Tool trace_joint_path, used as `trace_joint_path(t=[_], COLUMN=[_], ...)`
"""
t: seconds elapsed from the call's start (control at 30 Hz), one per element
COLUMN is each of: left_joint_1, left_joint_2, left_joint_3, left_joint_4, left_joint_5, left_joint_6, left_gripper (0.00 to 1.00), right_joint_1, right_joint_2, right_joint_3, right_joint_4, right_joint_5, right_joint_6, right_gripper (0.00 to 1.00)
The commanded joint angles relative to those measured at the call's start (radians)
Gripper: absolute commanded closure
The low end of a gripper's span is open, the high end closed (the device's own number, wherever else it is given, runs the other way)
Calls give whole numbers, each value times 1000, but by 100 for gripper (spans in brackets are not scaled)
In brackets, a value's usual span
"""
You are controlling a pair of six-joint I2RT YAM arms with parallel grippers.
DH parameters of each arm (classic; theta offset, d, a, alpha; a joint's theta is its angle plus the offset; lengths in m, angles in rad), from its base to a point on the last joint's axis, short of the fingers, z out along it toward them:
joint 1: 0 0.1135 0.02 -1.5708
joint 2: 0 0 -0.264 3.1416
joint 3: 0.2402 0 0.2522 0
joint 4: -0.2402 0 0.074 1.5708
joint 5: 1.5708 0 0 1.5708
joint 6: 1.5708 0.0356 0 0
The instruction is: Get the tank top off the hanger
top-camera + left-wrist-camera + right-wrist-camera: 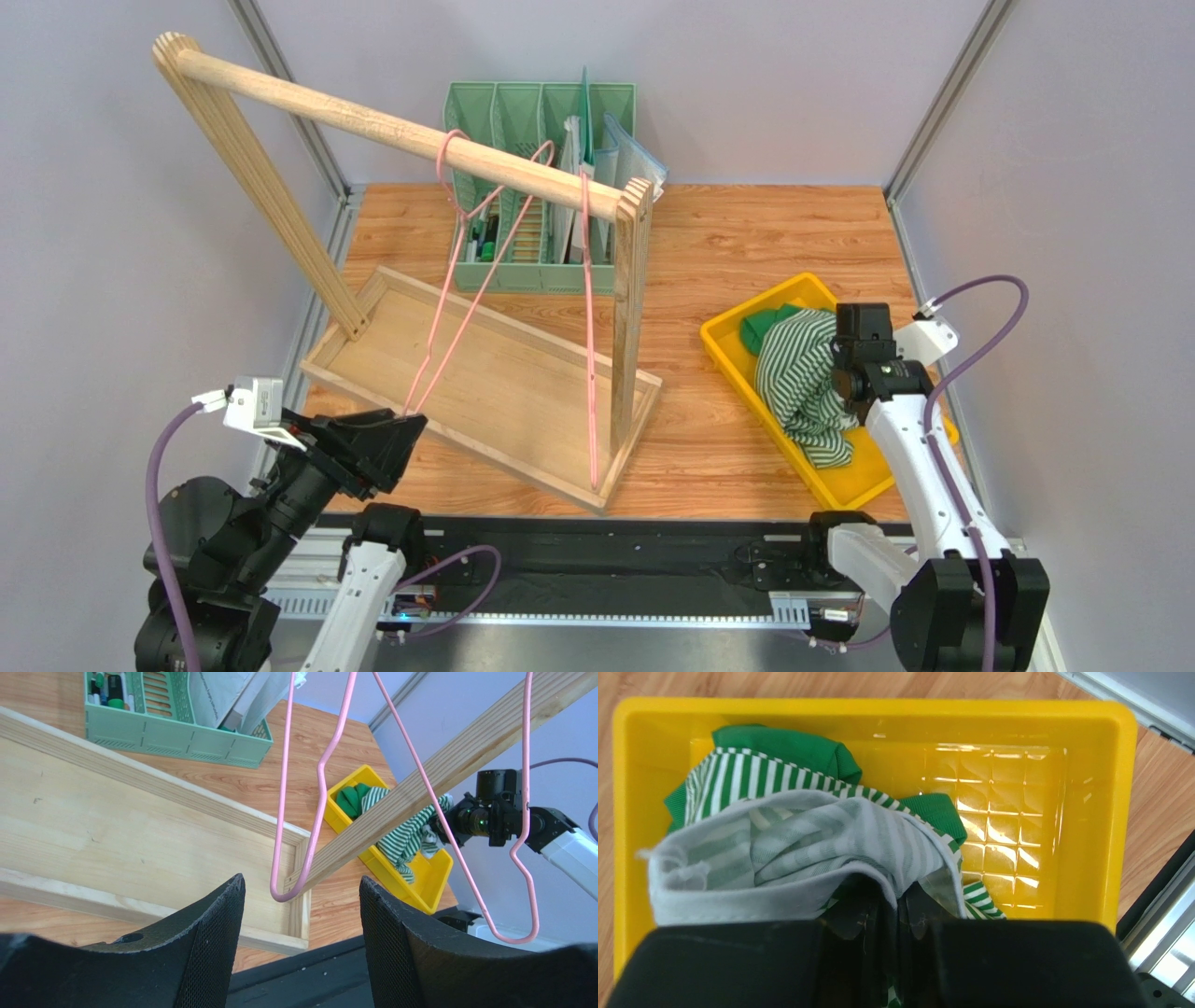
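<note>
Right gripper [896, 906] pinches the striped tank top [808, 847] over the yellow bin [1088, 798] at near right; left gripper [302, 882], jaws spread, sits below the bare pink hanger [282, 777] at near left.

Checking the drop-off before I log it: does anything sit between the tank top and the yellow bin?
Yes, a solid green garment. The striped tank top already lies inside the yellow bin, the right gripper pinching its fabric. The pink hanger hangs bare on the wooden rack, off to the side.
</note>
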Motion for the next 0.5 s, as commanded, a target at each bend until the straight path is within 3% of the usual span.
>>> trace_joint_path(t=[0.0, 0.37, 0.4, 0.43, 0.47], left_joint_1=[-1, 1, -1, 1, 1], left_joint_2=[-18, -26, -24, -26, -26], left_joint_3=[0, -28, -28, -28, -28], left_joint_4=[8, 18, 17, 17, 18], left_joint_5=[-31, -23, -23, -23, -23], left_joint_6=[-2, -18, -18, -18, -18], left_gripper=[33, 33, 34, 33, 33], right_joint_1=[-4, -71, -73, -73, -73], right_joint_2=[4, 113, 106, 100, 96], right_joint_3=[-38, -68, -69, -68, -65], right_joint_4=[11, 15, 5, -7, -19], right_joint_5=[-43, -95, -80, -68, -54], right_joint_6=[85, 138, 142, 151, 156], right_gripper=[88, 77, 74, 57, 49])
